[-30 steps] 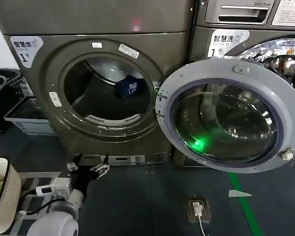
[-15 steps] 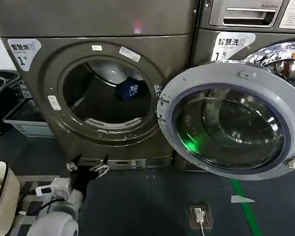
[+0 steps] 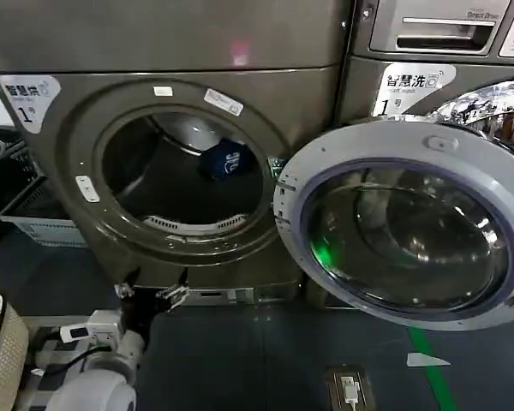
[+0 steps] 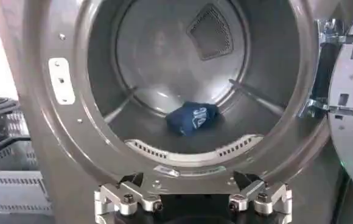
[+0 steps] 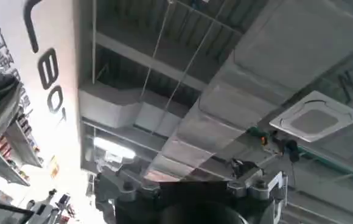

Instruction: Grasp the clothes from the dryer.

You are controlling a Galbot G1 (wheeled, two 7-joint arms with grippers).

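Dryer [image 3: 180,163] now sits closer and larger than a second ago. Left gripper [image 3: 152,289] low in front of the drum opening, fingers spread apart, holding nothing. Blue clothes [image 3: 224,159] lie far inside the drum. Door [image 3: 403,227] swung open right. Right gripper [image 5: 188,195] aimed at ceiling, fingers apart.

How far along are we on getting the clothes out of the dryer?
Done: the dryer door is swung open. In hand: the left claw, fingers open, sits low in front of the drum opening, facing the blue garment. Left: reach into the drum, grasp the garment on its floor, and pull it out.
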